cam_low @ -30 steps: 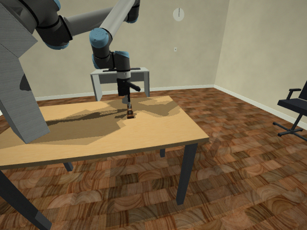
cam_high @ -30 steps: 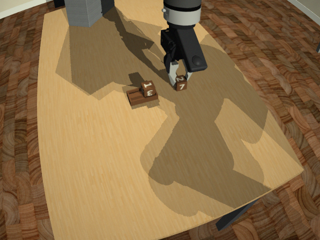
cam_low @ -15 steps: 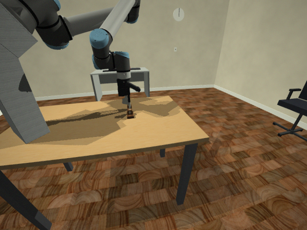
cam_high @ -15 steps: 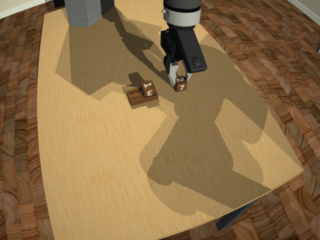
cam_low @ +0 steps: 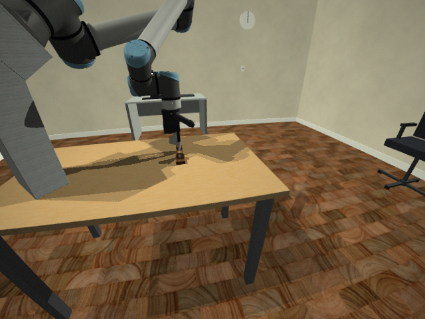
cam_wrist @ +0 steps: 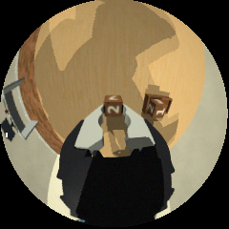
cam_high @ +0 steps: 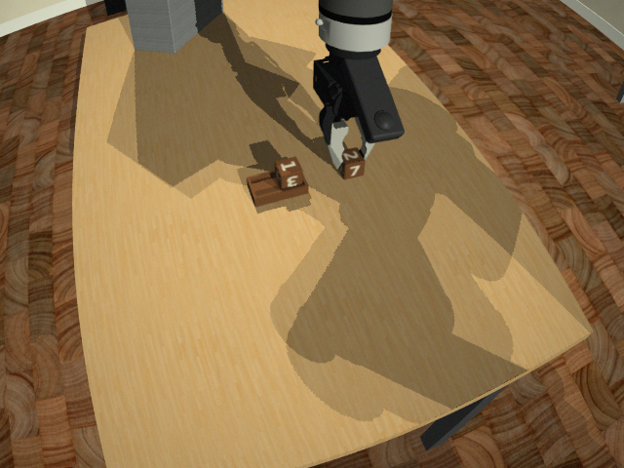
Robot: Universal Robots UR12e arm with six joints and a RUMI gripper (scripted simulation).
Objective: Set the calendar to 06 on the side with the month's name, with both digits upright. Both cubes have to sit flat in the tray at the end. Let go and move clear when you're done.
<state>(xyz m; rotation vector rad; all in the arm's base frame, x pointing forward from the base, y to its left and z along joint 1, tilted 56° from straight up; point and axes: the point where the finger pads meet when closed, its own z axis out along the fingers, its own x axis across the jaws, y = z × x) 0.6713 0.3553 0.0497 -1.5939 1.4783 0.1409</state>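
One robot arm (cam_high: 355, 35) (cam_low: 165, 25), bent at its joints above the worktop (cam_high: 191, 302) (cam_low: 147, 190) (cam_wrist: 110, 52), its wrist directed downward; one end effector (cam_high: 353, 160) (cam_low: 178, 148) (cam_wrist: 113, 105), pale fingers drawn in, pinching a brown cube marked 2 and 7 (cam_high: 353, 170) (cam_low: 178, 150) (cam_wrist: 114, 110); cube's clearance from the worktop, cannot tell. One wooden calendar tray (cam_high: 274, 199) (cam_low: 180, 162) (cam_wrist: 167, 98), near the pinched cube; a second cube, marked 1 and 3 (cam_high: 289, 174) (cam_low: 180, 156) (cam_wrist: 155, 110), at its end nearer the end effector.

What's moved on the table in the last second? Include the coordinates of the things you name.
No visible move, grasp or release. The gripper (cam_high: 354, 155) (cam_wrist: 113, 105) stays closed on the 2/7 cube (cam_high: 353, 170) (cam_wrist: 114, 99); the 1/3 cube (cam_high: 289, 166) and the tray (cam_high: 282, 197) stayed put.
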